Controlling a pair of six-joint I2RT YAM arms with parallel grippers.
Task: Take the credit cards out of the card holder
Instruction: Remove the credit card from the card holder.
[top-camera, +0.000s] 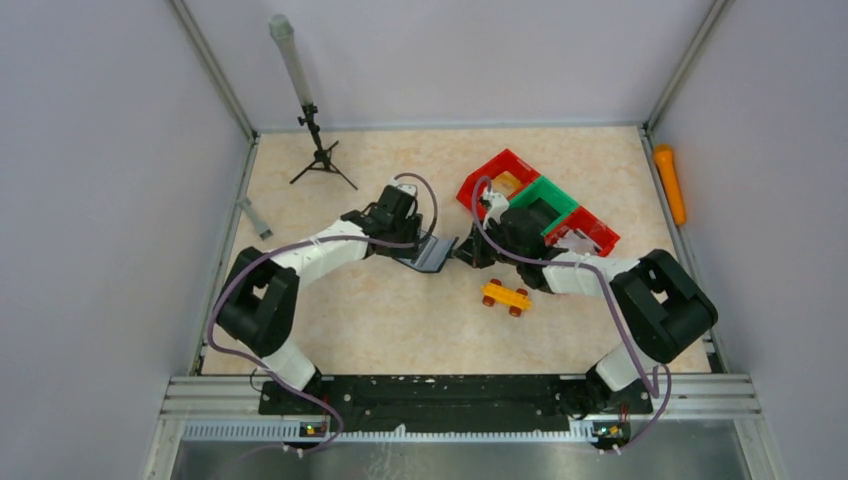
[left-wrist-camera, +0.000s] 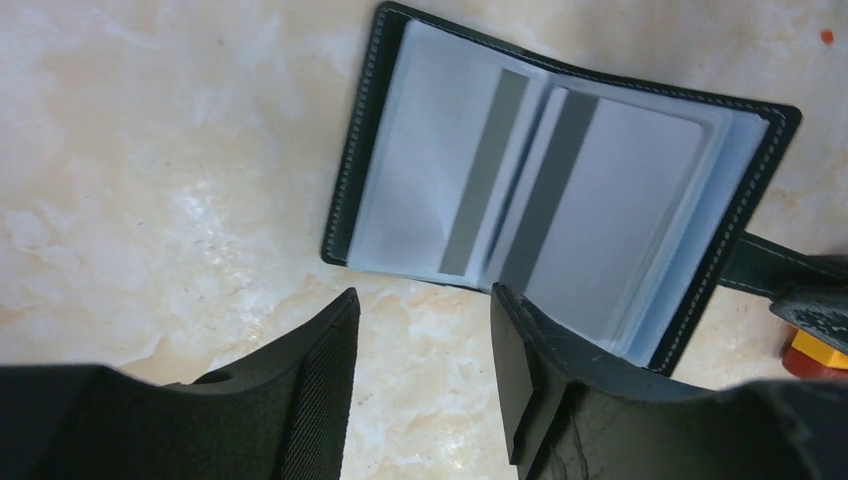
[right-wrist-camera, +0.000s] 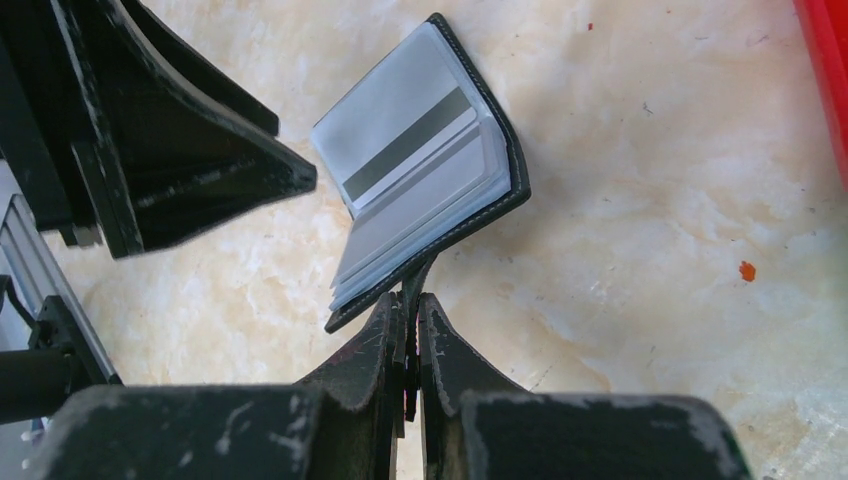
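Observation:
The black card holder (top-camera: 430, 254) lies open at mid-table between the two arms. In the left wrist view it (left-wrist-camera: 560, 180) shows clear sleeves with two pale cards, each with a grey stripe. My right gripper (right-wrist-camera: 412, 300) is shut on the holder's strap tab, and the holder (right-wrist-camera: 425, 170) stands half open above the fingers. My left gripper (left-wrist-camera: 420, 300) is open and empty, just short of the holder's near edge, with one finger (left-wrist-camera: 530, 350) over its corner.
A yellow-orange toy brick car (top-camera: 506, 297) lies to the right of the holder, a little in front. Red and green bins (top-camera: 540, 205) stand behind the right arm. A small black tripod (top-camera: 318, 150) stands at the back left. An orange marker (top-camera: 670, 183) lies along the right wall, just past the table's edge.

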